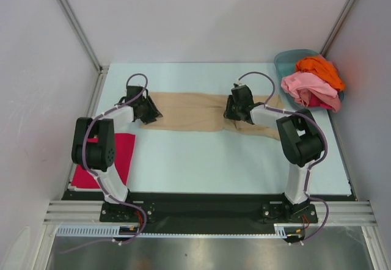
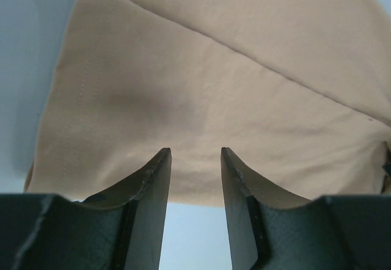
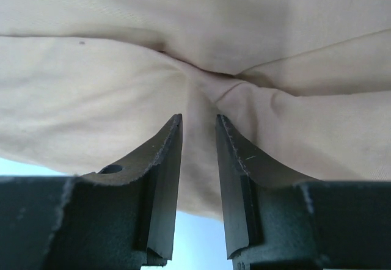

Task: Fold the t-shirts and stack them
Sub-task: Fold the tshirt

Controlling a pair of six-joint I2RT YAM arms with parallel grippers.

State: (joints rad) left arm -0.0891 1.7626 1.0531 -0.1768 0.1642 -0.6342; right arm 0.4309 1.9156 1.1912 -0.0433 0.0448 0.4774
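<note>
Left gripper [image 2: 195, 151] and right gripper [image 3: 198, 117] both released, jaws parted above tan t-shirt [image 1: 189, 111]

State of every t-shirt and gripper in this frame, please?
tan t-shirt: folded into a long band, lying flat.
magenta t-shirt: folded flat, near left corner.
pink t-shirt: crumpled in teal basin.
orange t-shirt: crumpled in teal basin.
left gripper: open, over tan t-shirt.
right gripper: open, over tan t-shirt.

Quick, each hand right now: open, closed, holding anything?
Left hand: open, holding nothing, over the tan cloth t-shirt.
Right hand: open, holding nothing, over the same shirt.
</note>
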